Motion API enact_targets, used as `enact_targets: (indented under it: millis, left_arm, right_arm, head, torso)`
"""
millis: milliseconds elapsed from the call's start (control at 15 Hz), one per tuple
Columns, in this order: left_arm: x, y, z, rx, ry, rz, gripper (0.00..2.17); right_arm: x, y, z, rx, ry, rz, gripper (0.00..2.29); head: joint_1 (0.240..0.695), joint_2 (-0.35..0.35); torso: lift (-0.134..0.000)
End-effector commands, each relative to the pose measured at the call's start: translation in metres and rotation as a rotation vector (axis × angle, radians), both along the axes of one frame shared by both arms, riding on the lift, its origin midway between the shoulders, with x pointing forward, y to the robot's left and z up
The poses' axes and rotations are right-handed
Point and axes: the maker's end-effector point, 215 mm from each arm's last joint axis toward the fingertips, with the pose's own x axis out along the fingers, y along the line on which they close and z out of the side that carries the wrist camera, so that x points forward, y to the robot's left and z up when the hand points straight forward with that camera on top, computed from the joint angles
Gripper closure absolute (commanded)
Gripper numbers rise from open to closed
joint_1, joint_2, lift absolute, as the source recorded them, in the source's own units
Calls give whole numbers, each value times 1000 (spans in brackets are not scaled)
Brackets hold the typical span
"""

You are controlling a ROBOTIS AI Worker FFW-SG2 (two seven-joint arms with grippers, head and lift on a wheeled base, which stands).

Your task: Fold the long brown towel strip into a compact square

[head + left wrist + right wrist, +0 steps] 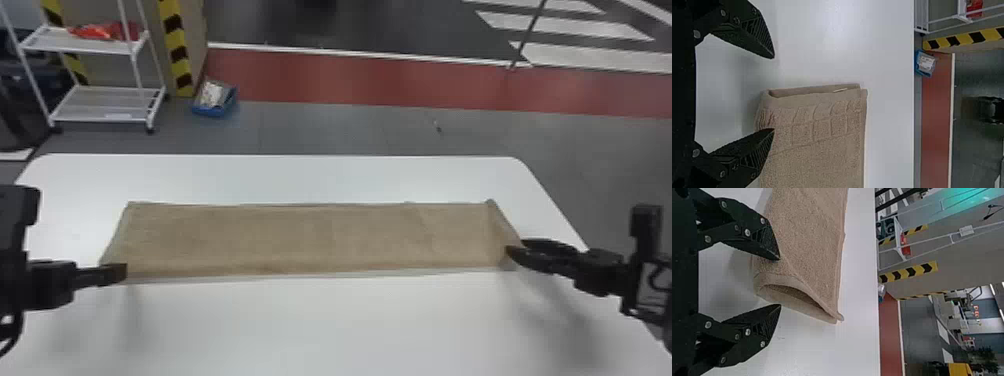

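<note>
Towel: the long brown towel strip (310, 240) lies flat across the white table (320, 330), its long sides running from the robot's left to its right.
Cloth: tan-brown and nubbly, with faint creases and a slightly wavy near edge, bordered by a paler strip.
Left end: a woven band (817, 125) of raised squares crosses it; beside that, the hemmed layers part a little, and a small pale tag (840, 90) shows at the edge.
Right end: the layers gape like a flat pocket (793, 293), with a smooth hem around the opening and a narrow corner (839, 316) jutting out.
Left gripper: at the towel's left end, the left gripper (125, 272) has its two fingers spread wide and holds nothing; in its wrist view one finger overlaps the banded end, but contact is unclear.
Right gripper: at the right end, the right gripper (514, 247) also has its fingers well apart, with nothing gripped; one fingertip overlaps the cloth near the pocket.
Blue box: on the floor beyond the table, the blue box (212, 110) holds something whitish, too small to name.
White cart: left of that box, the white cart (85, 119) carries a red-orange item (102, 31) on its upper shelf.
</note>
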Motion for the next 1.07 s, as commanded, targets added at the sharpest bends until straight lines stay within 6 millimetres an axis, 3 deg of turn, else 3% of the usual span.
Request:
enact_targets:
  millis: [0,200,267,600,1000]
  left_arm:
    - [-5,-1,-1,3,7,-2,427]
    - [-12,4,0,10,19,7,1291]
    - [-13,4,1,10,17,7,1443]
    - [-25,6,5,19,32,13,1443]
    - [-44,16,9,16,36,29,1443]
  right_arm:
    - [-4,-2,-1,-1,7,-2,593]
    - [-7,-5,7,16,8,-1,1082]
    - [-8,-5,6,24,15,-4,1183]
    - [-11,-8,17,39,10,-14,1237]
    - [-35,-15,32,81,11,-38,1241]
  head:
    - [695,-140]
    - [695,-142]
    - [695,-143]
    - [695,-149]
    - [695,-146]
  torso:
    - [-124]
    - [-124]
    - [-124]
    - [-124]
    - [-124]
